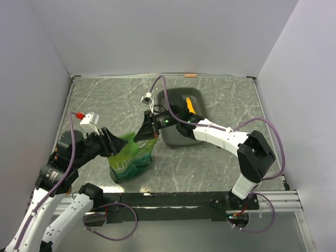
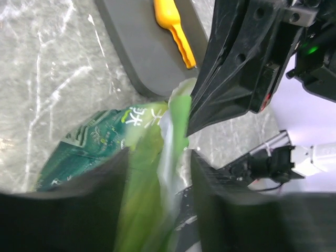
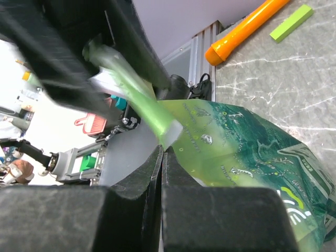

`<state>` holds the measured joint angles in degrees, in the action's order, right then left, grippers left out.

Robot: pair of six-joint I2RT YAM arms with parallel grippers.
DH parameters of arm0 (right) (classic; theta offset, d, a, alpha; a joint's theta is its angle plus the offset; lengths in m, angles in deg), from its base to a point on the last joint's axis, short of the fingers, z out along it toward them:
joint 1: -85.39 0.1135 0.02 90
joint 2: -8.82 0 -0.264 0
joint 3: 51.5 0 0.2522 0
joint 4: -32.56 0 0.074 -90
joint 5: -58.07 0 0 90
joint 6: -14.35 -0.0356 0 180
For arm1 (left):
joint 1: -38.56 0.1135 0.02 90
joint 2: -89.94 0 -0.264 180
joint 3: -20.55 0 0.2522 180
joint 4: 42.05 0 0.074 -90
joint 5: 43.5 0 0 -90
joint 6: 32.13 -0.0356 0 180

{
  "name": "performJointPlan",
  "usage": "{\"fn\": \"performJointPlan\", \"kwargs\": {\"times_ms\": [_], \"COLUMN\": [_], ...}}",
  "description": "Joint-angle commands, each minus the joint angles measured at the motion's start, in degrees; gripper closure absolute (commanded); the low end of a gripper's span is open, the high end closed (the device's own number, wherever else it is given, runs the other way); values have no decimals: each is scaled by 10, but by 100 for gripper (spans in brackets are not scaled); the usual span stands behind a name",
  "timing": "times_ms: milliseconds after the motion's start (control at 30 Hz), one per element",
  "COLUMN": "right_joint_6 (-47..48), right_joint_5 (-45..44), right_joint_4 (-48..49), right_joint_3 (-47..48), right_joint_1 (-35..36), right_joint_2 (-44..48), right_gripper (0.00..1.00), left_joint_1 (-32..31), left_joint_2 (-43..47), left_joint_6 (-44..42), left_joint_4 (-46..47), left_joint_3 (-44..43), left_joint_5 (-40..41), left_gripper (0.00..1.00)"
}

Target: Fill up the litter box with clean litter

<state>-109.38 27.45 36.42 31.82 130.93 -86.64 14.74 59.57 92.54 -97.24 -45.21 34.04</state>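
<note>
The dark grey litter box [image 1: 176, 134] lies right of centre, with an orange scoop [image 1: 189, 105] in it; both also show in the left wrist view, the litter box [image 2: 142, 52] and the scoop [image 2: 173, 26]. A green crinkly bag [image 1: 131, 160] stands just left of the box. My left gripper [image 1: 114, 144] is closing on the bag's upper left edge [image 2: 152, 173]. My right gripper [image 1: 144, 131] is shut on the bag's upper right edge, its jaws [image 3: 163, 149] pressed together on thin film of the bag [image 3: 236, 147]. No clean litter shows; the bag's inside is hidden.
Grey marbled table [image 1: 105, 100] with white walls on three sides. In the right wrist view an orange handle-like object [image 3: 247, 29] and a light green block [image 3: 291, 22] lie on the table near the metal rail. The right arm [image 1: 220, 136] reaches across the box's front.
</note>
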Motion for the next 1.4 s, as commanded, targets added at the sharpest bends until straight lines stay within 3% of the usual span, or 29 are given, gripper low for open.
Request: {"fn": "performJointPlan", "kwargs": {"times_ms": [0, 100, 133, 267, 367, 400, 500, 633, 833, 967, 1000, 1133, 1200, 1367], "right_joint_6": [11, 17, 19, 45, 88, 115, 169, 188, 233, 233, 228, 231, 237, 263], "right_joint_5": [-1, -3, -3, -34, -78, -93, -176, -235, -293, -306, -305, -312, -330, -388], "right_joint_4": [28, 20, 18, -24, -80, -96, -196, -268, -366, -390, -385, -406, -416, -429], "right_joint_3": [-1, -4, -3, 0, 8, 11, 27, 26, 24, 4, -1, -13, -14, -24], "right_joint_1": [-10, -11, -12, -17, -21, -21, -25, -47, -58, -57, -57, -58, -57, -57], "right_joint_2": [46, 51, 55, 73, 100, 118, 154, 214, 300, 335, 347, 362, 370, 374], "right_gripper": [100, 100, 100, 100, 71, 56, 41, 36, 32, 30, 30, 30, 30, 30], "left_joint_1": [0, 0, 0, 0, 0, 0, 0, 5, 31, 96, 125, 153, 170, 170], "left_joint_2": [2, -2, -4, -21, -53, -63, -112, -163, -239, -311, -328, -402, -428, -478], "left_joint_6": [-22, -34, -38, -75, -131, -147, -224, -330, -514, -635, -660, -771, -813, -918], "left_joint_4": [16, 17, 20, 63, 111, 126, 133, 145, 117, 30, -16, -80, -144, -223], "left_joint_3": [8, 5, 5, 10, -1, -8, -69, -127, -228, -307, -328, -348, -379, -409], "left_joint_5": [-32, -28, -29, -28, -28, -31, -50, -131, -331, -498, -578, -700, -746, -752], "left_gripper": [60, 96, 99, 99, 99, 99, 99, 99, 99, 99, 99, 99, 99, 99]}}
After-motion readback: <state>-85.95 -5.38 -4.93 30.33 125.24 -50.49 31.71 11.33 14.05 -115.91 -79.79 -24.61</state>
